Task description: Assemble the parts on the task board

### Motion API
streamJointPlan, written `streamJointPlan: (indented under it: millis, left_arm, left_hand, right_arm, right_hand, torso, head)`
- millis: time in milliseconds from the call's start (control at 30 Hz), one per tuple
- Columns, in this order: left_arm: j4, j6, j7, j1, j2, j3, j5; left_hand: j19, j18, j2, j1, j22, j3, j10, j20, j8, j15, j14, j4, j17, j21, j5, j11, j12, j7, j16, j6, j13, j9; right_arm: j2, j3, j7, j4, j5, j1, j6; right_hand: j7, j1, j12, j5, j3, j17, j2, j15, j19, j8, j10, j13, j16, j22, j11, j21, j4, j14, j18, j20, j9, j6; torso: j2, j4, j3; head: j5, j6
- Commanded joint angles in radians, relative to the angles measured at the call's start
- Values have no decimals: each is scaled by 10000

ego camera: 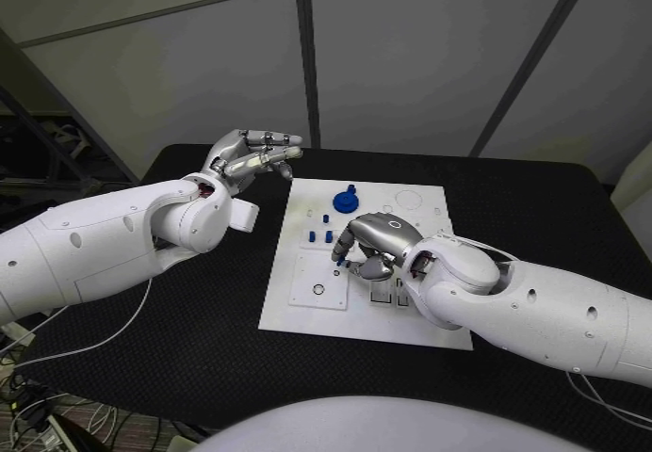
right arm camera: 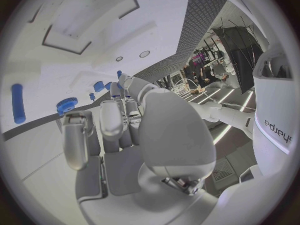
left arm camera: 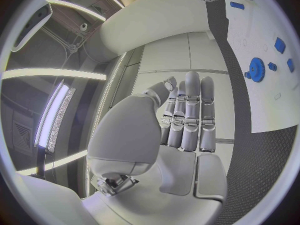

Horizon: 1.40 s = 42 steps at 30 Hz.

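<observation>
**A:** Silver and idle, the left hand (ego camera: 252, 153) hangs off the far left corner of the flat white task board (ego camera: 306, 311), over the black counter (ego camera: 203, 358). Its wrist view shows the fingers (left arm camera: 190, 115) laid straight side by side, palm bare, holding nothing. It stays out of the coming move, I judge.

**B:** And further right, on the board itself?

**A:** At the far end stands the round blue toothed gear with its knob (ego camera: 345, 201). Just nearer than it, a cluster of small blue peg-like parts (ego camera: 323, 235) sits on the plate. Nearer again, by the left edge, is a small ring-shaped socket (ego camera: 317, 292).

**B:** Which arm is closer to those pieces?

**A:** The silver right hand (ego camera: 369, 247), plainly. It hangs over the middle of the board, fingers curled downward, with the pegs just to its left and the gear beyond it toward the far end. In its wrist view a longer blue cylinder (right arm camera: 18, 103) lies flat on the plate, well apart from the fingertips (right arm camera: 75, 122), its long axis running roughly along the way the fingers point.

**B:** Is it pinching anything?

**A:** I cannot tell; the fingertips are curled in, and whatever sits beneath them is hidden.
</observation>
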Motion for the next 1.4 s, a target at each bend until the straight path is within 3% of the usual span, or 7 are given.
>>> streamJointPlan:
  millis: [33,567,1400]
  left_arm:
    - [3,111,11,14,0,13,40]
    - [-7,134,-5,16,35,13,40]
    - [-28,156,-32,17,61,14,40]
  left_hand:
    - [-56,-120,32,-45,-10,-38,-59,-12,-60,52,5,-46,-15,-41,16,46,-45,13,-26,-47,-3,-8]
    - [-56,-120,32,-45,-10,-38,-59,-12,-60,52,5,-46,-15,-41,16,46,-45,13,-26,-47,-3,-8]
    - [-58,-121,32,-52,-17,-43,-75,-6,-70,58,4,-52,-25,-53,20,52,-52,20,-45,-64,-3,-14]
  right_arm:
    - [39,7,20,-30,-65,6,160]
    - [272,1,-63,-237,-108,-25,435]
    - [437,-8,-145,-440,-262,-67,1022]
  right_hand:
    - [47,-87,-1,56,-4,-9,3,-43,1045,-31,201,18,-5,2597,-180,-10,-80,124,-59,-56,-4,-53]
    - [62,-127,-12,53,25,-10,0,-27,1045,-64,157,-1,6,2596,-164,-11,-134,121,-58,-45,-12,-95]
    - [67,-143,-12,48,36,-4,-2,-19,1044,-73,141,-8,16,2594,-158,-12,-160,122,-58,-39,-14,-109]
  torso:
    - [0,-13,3]
    - [-6,-7,-1]
    - [-5,-9,2]
  head:
    - [49,-61]
    - [144,-214]
    - [220,-356]
